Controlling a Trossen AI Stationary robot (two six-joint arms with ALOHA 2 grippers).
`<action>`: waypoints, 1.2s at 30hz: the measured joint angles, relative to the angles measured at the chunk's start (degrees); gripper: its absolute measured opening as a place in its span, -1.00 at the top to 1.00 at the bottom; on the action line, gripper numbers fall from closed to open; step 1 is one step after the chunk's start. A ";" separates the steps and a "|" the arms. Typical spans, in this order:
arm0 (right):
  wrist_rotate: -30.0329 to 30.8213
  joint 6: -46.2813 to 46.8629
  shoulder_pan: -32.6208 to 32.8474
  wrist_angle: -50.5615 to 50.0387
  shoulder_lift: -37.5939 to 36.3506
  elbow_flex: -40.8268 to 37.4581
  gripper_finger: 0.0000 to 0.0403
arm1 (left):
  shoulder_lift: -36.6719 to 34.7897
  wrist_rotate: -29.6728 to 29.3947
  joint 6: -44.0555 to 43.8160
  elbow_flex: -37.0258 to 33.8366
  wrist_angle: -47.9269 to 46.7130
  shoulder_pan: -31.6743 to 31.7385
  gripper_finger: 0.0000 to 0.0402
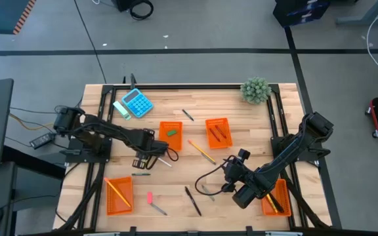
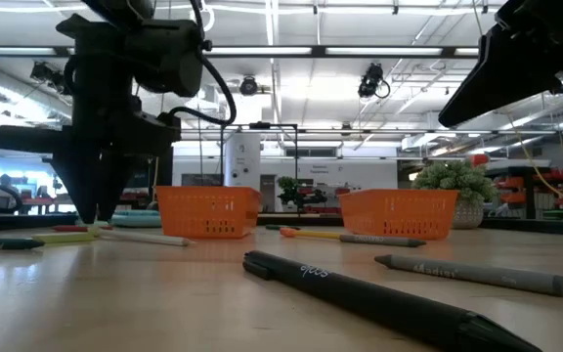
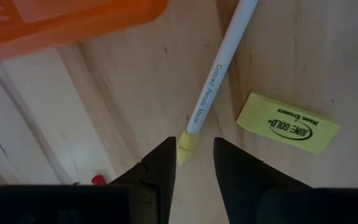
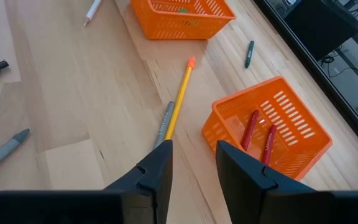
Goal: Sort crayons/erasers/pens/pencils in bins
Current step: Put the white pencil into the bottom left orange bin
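While the white colored pencil (image 3: 219, 74) lies flat on the counter (image 3: 123, 99), its pale yellow tip sits between the parted, empty fingers of the left pincer (image 3: 191, 163). Printed lettering runs down its barrel. A yellow eraser (image 3: 288, 122) lies just beside it, an orange bin (image 3: 67, 22) nearby. The right pincer (image 4: 192, 160) hangs released above a yellow pencil (image 4: 180, 102).

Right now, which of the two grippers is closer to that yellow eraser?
Left. The left gripper hangs just beside the yellow eraser, its open fingers either side of a white coloured pencil's tip. The right gripper is well across the table, open, a little right of the middle.
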 joint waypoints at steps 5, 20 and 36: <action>0.00 -0.02 0.00 0.03 0.00 0.00 0.36 | 2.26 0.04 0.02 -0.02 0.69 -0.02 0.44; 0.00 -0.07 0.00 0.24 0.00 -0.07 0.36 | 4.22 0.41 1.52 0.15 2.56 0.99 0.55; 0.00 -0.48 0.00 0.22 0.00 -0.13 0.36 | 4.16 -0.28 -0.24 0.07 1.71 -0.56 0.86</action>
